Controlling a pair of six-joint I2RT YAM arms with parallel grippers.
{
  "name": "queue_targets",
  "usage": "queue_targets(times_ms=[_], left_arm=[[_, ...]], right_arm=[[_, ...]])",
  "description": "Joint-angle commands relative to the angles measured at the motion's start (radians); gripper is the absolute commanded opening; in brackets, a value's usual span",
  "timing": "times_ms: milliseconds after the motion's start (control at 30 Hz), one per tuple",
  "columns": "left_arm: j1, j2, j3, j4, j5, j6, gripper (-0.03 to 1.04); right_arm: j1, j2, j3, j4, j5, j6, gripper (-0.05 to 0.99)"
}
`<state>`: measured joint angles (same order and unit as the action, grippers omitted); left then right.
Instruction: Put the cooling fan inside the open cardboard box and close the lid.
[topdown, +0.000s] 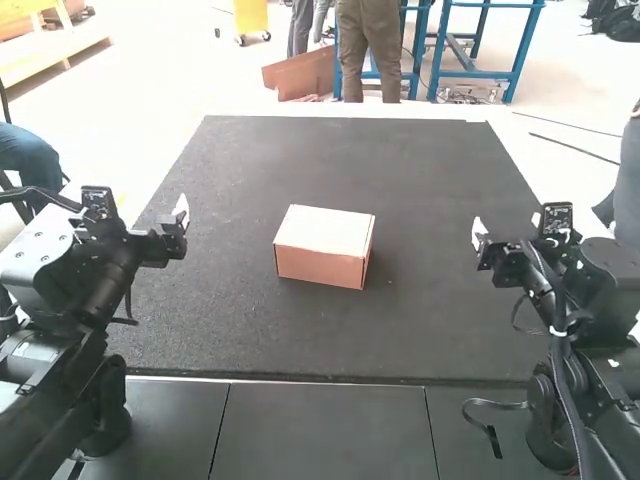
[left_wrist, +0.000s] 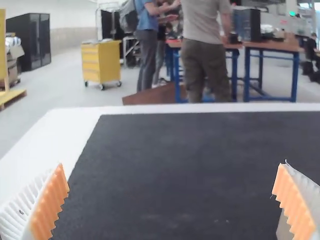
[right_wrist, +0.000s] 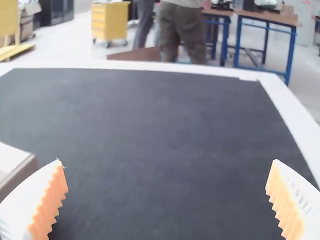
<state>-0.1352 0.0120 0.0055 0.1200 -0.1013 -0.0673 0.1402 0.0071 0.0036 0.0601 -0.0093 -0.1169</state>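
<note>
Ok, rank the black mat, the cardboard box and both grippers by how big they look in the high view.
1. black mat
2. cardboard box
3. left gripper and right gripper, alike: tied

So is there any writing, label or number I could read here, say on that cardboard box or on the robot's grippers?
No text can be read anywhere.
cardboard box: plain lid and sides, no print visible.
black mat: no markings.
left gripper and right gripper: white ribbed fingers with orange pads, no lettering.
</note>
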Motion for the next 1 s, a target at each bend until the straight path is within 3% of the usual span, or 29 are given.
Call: queue_targets(times_ms=[0, 267, 367, 400, 467, 500, 967], left_arm=[[0.045, -0.012, -0.007, -0.008, 0.002, -0.002, 0.97], [0.124, -0.012, -0.007, -0.054, 0.000, -0.025, 0.97], [0.135, -0.012, -0.006, -0.085, 0.000, -0.032, 0.97], [0.137, -0.014, -0.006, -0.105, 0.000, -0.037, 0.97], [0.135, -0.012, -0.007, -0.120, 0.000, -0.063, 0.97], [0.135, -0.014, -0.007, -0.120, 0.000, -0.063, 0.97], [0.129, -0.014, -0.006, -0.123, 0.000, -0.063, 0.97]], right_arm=[[0.004, -0.010, -0.004, -0.003, 0.017, 0.049, 0.91], [0.001, -0.010, -0.004, -0.005, 0.017, 0.095, 0.91], [0.001, -0.012, -0.004, -0.005, 0.051, 0.112, 0.91], [0.001, -0.010, -0.004, -0.011, 0.072, 0.141, 0.91], [0.001, -0.010, -0.004, -0.031, 0.086, 0.280, 0.91], [-0.001, -0.010, -0.004, -0.031, 0.086, 0.292, 0.91], [-0.001, -0.010, -0.004, -0.031, 0.086, 0.293, 0.91]])
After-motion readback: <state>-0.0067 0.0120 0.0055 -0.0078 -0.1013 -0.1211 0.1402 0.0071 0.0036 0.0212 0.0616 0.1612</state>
